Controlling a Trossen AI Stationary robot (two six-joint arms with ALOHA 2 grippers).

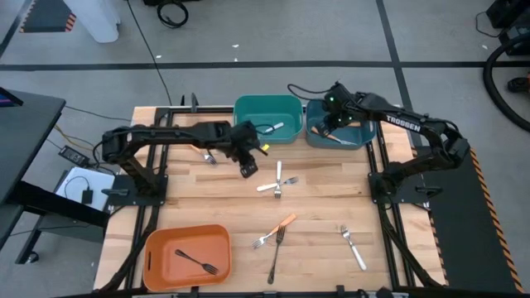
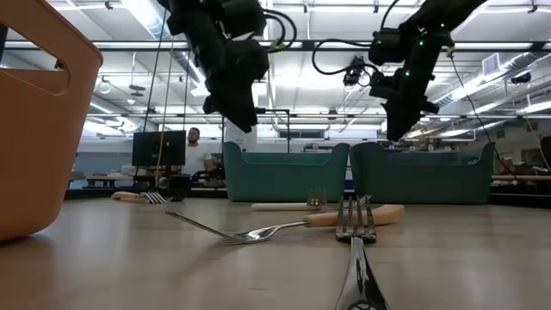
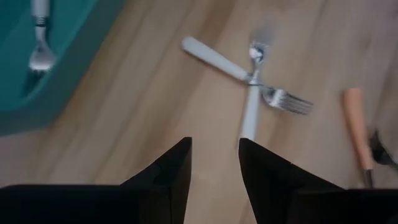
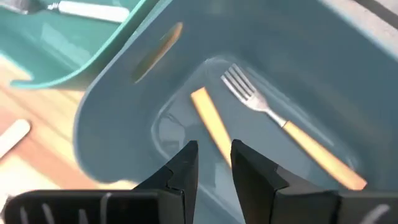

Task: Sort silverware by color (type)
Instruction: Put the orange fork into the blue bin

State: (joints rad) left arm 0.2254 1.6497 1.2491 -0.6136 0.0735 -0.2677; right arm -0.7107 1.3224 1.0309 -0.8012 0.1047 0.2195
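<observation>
A wooden table is shown with three bins: an orange bin holding a dark fork, a green bin holding a white-handled fork, and a blue bin. The right gripper is held over the blue bin, fingers slightly apart and empty, two orange-handled forks lying just beneath. The left gripper is poised above the table, fingers slightly apart, nothing held; two crossed white-handled forks are seen just ahead.
</observation>
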